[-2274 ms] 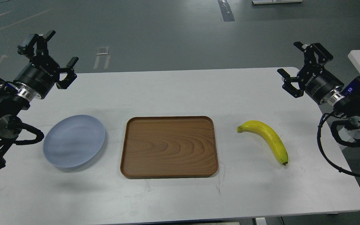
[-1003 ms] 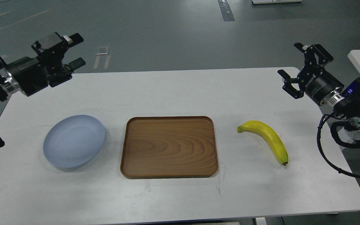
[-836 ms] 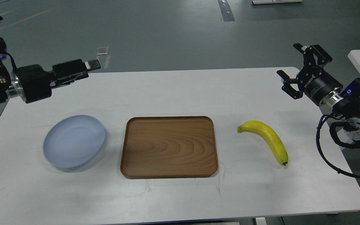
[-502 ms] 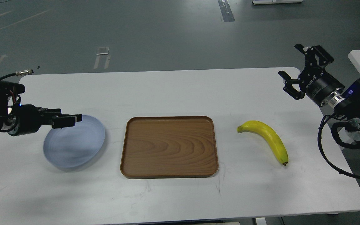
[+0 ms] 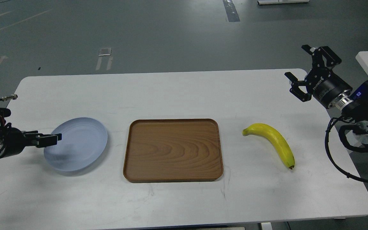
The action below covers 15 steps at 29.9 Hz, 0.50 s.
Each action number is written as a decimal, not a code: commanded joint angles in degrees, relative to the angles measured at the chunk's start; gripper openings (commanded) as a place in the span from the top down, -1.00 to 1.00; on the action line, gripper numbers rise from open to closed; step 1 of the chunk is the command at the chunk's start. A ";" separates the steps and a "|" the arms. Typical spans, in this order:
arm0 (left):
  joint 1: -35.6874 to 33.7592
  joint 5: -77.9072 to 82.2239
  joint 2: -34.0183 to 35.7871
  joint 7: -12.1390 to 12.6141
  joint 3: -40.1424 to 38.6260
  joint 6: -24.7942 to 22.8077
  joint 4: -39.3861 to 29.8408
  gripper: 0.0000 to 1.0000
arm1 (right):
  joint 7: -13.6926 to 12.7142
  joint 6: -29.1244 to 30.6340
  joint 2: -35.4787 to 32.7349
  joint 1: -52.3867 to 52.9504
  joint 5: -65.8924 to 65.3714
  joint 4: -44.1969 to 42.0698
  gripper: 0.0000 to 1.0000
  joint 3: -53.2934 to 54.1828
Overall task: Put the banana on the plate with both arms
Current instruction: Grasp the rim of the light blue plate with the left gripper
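Our left gripper point(image 5: 54, 138), fingers not distinguishable, sits at plate point(image 5: 77, 143) rim, frame left; right gripper point(image 5: 303, 72) spread, upper right. Banana point(image 5: 273, 140) lies mid-right. Risk: plate gets pushed away.

On the tabletop point(image 5: 184, 92) lie one banana point(image 5: 273, 140), one plate point(image 5: 81, 140) and one wooden tray point(image 5: 172, 150), with two end effectors: left point(image 5: 51, 139), right point(image 5: 303, 72).

Even overhead light, pretty bright, sharp all over. Soft shadows under the tray point(image 5: 173, 150) and plate point(image 5: 78, 143); mild sheen on the table point(image 5: 177, 92).
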 commanded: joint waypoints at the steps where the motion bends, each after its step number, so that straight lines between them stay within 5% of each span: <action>1: 1.08 -0.19 -0.03 0.01 0.01 0.05 0.10 -0.65 | -0.01 0.00 0.13 -0.03 0.00 -0.06 -1.00 0.00; 7: 1.44 -0.98 -0.03 0.01 0.01 -0.12 0.10 -0.07 | -0.01 0.00 0.39 -0.03 0.00 -0.06 -1.00 0.00; 11: 1.44 -0.98 -0.03 0.01 0.01 -0.30 0.10 0.53 | -0.01 0.00 0.48 0.05 0.00 -0.06 -1.00 0.00; 13: 1.53 -0.89 -0.03 0.01 0.19 -0.39 0.10 1.00 | -0.01 0.00 0.39 0.05 0.00 -0.06 -1.00 0.00; 15: 1.44 -1.24 -0.12 0.01 0.36 -0.39 0.10 1.00 | -0.01 0.00 0.48 0.05 0.00 -0.06 -1.00 0.00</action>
